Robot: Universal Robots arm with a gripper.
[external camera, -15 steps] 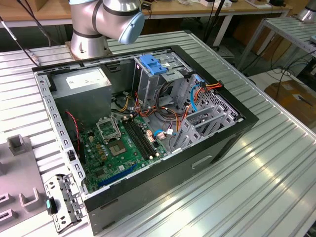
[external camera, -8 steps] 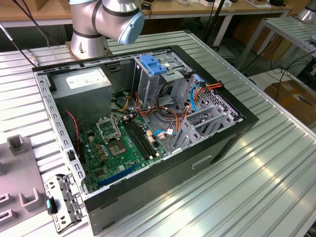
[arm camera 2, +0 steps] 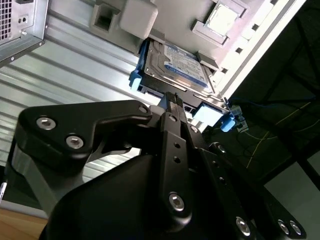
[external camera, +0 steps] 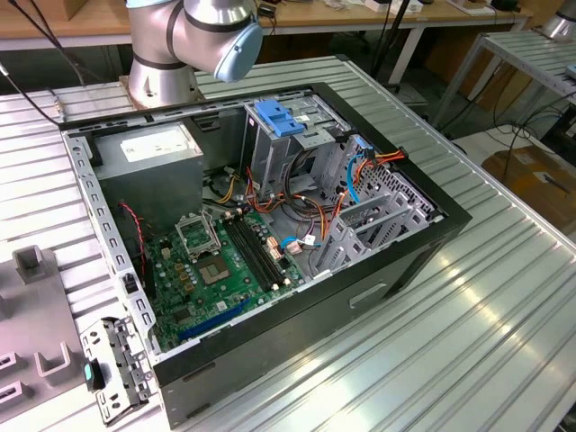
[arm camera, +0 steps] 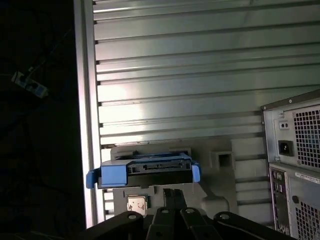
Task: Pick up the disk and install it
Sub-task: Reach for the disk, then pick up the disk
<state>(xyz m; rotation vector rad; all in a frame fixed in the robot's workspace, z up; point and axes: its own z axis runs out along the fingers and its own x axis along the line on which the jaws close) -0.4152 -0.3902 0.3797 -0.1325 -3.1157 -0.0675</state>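
Note:
The disk (arm camera 2: 172, 64) is a silver drive with a white-and-blue label and blue side rails. It lies on a grey fixture plate (arm camera 2: 260, 30) near the table's edge. In the first wrist view the disk (arm camera: 145, 170) shows end-on, with its connector side facing me. My gripper (arm camera 2: 173, 97) hangs just short of the disk's near end, its two black fingers pressed together with nothing between them. In the first wrist view the gripper (arm camera: 173, 191) sits right beside the disk's edge.
The open computer case (external camera: 270, 225) lies on the ribbed aluminium table (external camera: 504, 306), with a drive cage topped by a blue latch (external camera: 279, 117), a power supply (external camera: 153, 148) and the motherboard (external camera: 216, 270). A small square chip (arm camera: 136, 204) rests on the fixture. The case's rear panel (arm camera: 295, 165) stands close by.

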